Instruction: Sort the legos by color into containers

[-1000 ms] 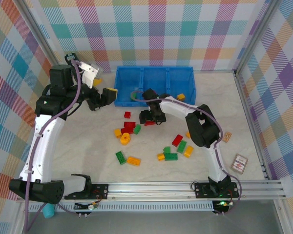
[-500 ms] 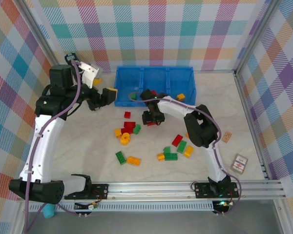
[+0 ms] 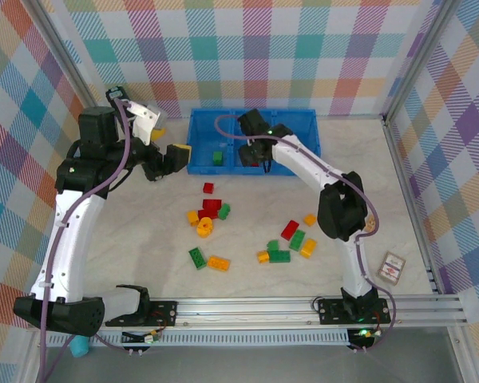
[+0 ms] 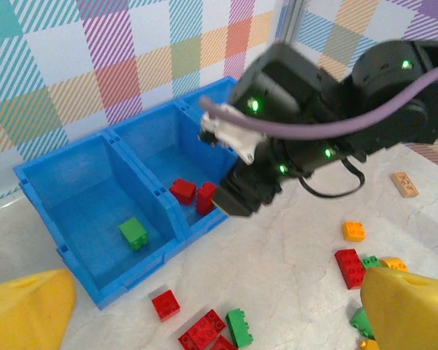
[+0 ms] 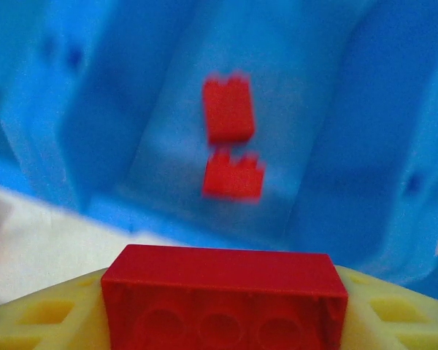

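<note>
Left arm's fingers (image 3: 176, 155): spread as wide as they go, holding nothing. They hang beside the tray's left end, which we judge keeps them clear of the other arm's delivery.

Low blue plastic tray of three rectangular compartments (image 3: 198, 144): set at the far side of the pale marbled table (image 3: 144, 239), within reach of both arms.

Left compartment (image 4: 95, 200): one small green studded plastic brick (image 4: 133, 233) lies on its floor, so we take this as the bin for greens.

Middle compartment (image 4: 160, 162): two small red studded plastic bricks (image 4: 183, 191) lie close together, so we take this as the bin for reds.

Right arm's fingers (image 3: 258, 155): partly closed, clamped on the ends of a red rectangular studded plastic brick (image 5: 224, 292). They hang over the middle compartment near its front wall. We judge the brick is carried there because its colour matches the two below, and letting go looks like the next move.

Loose red, green and yellow-orange studded plastic bricks (image 3: 211, 206): scattered in two groups on the table in front of the tray, mixed by colour and not yet sorted. We count these as most of the work left.

Tan card-like tile (image 3: 372, 224): lies apart by the right arm and belongs in no bin.
</note>
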Robot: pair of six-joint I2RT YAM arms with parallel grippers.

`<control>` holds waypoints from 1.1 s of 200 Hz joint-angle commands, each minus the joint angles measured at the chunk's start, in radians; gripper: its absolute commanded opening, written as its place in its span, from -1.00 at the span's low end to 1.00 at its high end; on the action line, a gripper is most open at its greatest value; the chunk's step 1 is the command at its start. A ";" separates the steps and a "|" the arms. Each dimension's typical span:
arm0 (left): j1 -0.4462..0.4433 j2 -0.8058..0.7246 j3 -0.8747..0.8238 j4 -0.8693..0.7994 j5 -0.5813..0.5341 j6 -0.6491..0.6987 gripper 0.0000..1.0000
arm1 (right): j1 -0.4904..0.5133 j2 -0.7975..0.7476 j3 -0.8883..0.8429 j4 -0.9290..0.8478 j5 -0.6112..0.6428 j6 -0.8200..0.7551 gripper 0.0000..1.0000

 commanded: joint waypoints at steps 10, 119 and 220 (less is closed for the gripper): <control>0.009 0.000 0.024 -0.002 0.003 0.006 0.99 | -0.029 0.114 0.103 0.108 0.071 -0.172 0.13; 0.008 0.051 0.034 -0.024 -0.020 0.025 0.99 | -0.106 0.410 0.398 0.236 0.061 -0.247 0.16; 0.012 0.045 0.031 -0.014 -0.002 0.022 0.99 | -0.119 0.333 0.334 0.295 -0.012 -0.218 0.45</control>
